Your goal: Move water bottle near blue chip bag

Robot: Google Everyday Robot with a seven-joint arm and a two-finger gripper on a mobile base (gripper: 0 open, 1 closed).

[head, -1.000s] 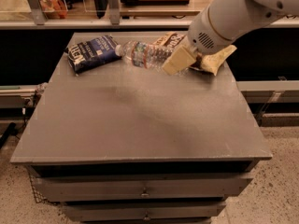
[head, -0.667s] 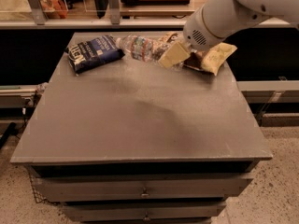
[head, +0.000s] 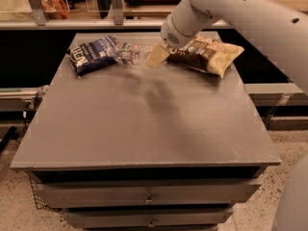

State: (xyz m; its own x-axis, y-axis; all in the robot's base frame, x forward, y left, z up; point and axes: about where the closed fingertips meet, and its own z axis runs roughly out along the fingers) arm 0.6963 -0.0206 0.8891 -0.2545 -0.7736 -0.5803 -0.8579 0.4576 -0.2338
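blue chip bag (head: 92, 55) far left on grey table (head: 144, 129) | water bottle (head: 134, 53) lying on its side just beside the bag | gripper (head: 157, 57) at the bottle's right end, grip state cannot tell | yellow-and-brown chip bag (head: 207, 56) at right

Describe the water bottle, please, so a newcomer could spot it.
On the grey table, look near the far edge. The water bottle lies between the blue chip bag and the gripper, which sits by the yellow chip bag; it alone is clear plastic.
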